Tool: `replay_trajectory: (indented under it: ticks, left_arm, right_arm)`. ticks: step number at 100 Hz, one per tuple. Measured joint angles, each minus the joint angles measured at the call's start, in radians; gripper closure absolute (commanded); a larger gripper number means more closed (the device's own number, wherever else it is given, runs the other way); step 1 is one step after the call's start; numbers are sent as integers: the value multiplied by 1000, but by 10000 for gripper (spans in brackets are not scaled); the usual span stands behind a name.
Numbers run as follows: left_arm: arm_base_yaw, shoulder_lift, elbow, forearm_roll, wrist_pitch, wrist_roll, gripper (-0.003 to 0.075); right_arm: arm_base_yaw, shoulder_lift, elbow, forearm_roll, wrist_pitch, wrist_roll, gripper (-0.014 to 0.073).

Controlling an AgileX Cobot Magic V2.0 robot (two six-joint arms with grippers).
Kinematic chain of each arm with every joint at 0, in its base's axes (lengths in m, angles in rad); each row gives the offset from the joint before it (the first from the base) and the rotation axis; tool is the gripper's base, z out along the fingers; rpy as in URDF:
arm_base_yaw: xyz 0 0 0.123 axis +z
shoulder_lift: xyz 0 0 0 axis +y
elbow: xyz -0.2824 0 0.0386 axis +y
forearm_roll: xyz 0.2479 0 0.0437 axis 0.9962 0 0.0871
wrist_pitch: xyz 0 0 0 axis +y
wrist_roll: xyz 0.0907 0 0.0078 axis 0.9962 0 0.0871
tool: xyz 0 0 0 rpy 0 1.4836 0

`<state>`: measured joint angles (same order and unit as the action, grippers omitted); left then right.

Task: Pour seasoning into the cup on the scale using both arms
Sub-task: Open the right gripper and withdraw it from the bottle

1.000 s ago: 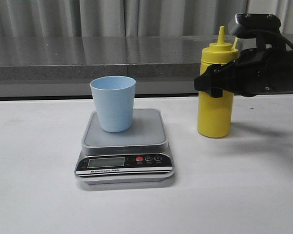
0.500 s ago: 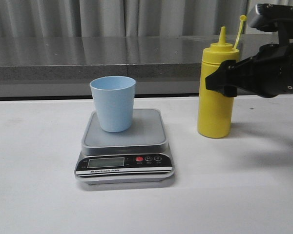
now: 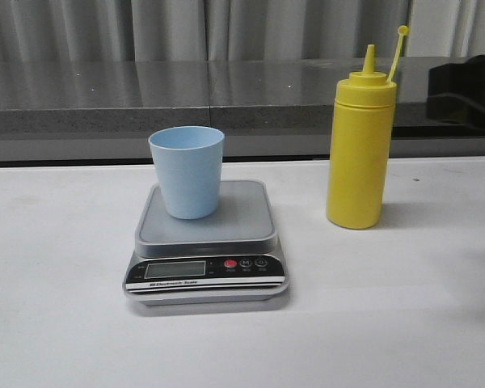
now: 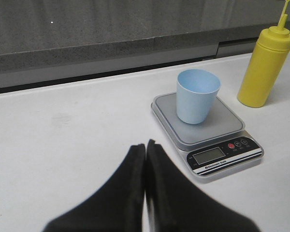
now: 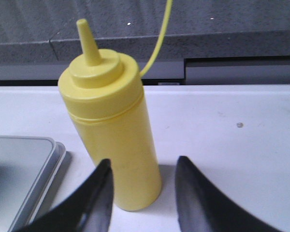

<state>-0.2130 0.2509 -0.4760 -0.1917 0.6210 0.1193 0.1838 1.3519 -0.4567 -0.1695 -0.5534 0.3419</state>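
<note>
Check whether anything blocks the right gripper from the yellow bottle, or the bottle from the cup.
Nothing visible does. The right gripper is open with the seasoning bottle just ahead of its fingers. Only bare table lies between the bottle and the cup on the scale.

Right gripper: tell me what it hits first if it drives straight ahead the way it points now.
Most likely the seasoning bottle. The right gripper is open, and the bottle stands just ahead, nearer one finger than centred in the gap, so that finger may touch it first; depth is unclear.

Even, bright light; soft shadows (gripper fingers (image 5: 183, 203) look slightly blurred).
</note>
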Motion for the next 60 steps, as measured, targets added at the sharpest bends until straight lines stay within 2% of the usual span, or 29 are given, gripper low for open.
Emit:
replay_trajectory:
  ticks: [10, 19, 34, 60]
  left_arm:
    - [0, 0, 0, 0, 0, 0, 740]
    - [0, 0, 0, 0, 0, 0, 740]
    - [0, 0, 0, 0, 0, 0, 740]
    - [0, 0, 0, 0, 0, 0, 740]
  right_arm:
    - [0, -86, 39, 37, 20, 0, 585]
    - [0, -160, 70, 48, 31, 0, 666]
    - [0, -264, 100, 64, 79, -28, 662]
    - [0, -411, 119, 137, 259, -119, 662]
